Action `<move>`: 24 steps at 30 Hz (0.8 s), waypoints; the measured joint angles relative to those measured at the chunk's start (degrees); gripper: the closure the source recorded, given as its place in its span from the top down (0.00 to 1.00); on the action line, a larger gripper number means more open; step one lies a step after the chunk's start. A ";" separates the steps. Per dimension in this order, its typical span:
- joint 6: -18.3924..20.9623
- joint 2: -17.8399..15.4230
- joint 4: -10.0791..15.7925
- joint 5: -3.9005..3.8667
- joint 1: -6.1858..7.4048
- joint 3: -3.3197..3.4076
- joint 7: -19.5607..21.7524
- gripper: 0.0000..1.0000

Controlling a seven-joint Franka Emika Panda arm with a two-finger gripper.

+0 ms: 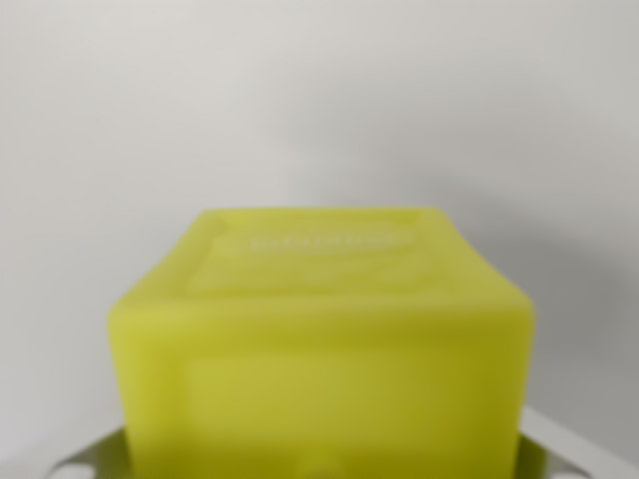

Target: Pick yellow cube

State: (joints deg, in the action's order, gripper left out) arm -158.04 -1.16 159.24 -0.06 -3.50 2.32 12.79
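The yellow cube (321,349) fills the lower middle of the wrist view, very close to the camera and out of focus. Its near face runs off the bottom edge of the picture, and its top face slopes away upward, showing a shallow recessed panel with a faint line of raised lettering too blurred to read. The corners look rounded and the surface glossy.

Behind and around the cube lies a plain pale grey-white surface with soft shading; whether this is the bench top or a wall behind cannot be told, and no edge or corner of a bench shows, so the cube's place on it cannot be given.

At the bottom left and bottom right, two pale grey metal parts (75,454) stick out from behind the cube, touching or just beside its lower sides. They may belong to the pincer, but its fingertips are hidden, so I cannot tell whether it is spread, pressed together, or pinching the cube.
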 joint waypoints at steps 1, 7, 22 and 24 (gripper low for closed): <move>0.48 -0.49 0.01 -0.05 -0.01 0.00 0.03 0.00; 3.38 -3.38 0.01 -0.29 -0.06 -0.01 0.21 0.00; 10.72 -10.06 -0.60 -0.68 -0.12 -0.01 0.50 0.00; 11.72 -10.91 -0.75 -0.72 -0.12 -0.01 0.53 0.00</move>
State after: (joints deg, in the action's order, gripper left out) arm -146.32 -12.08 158.49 -0.79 -3.62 2.31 13.32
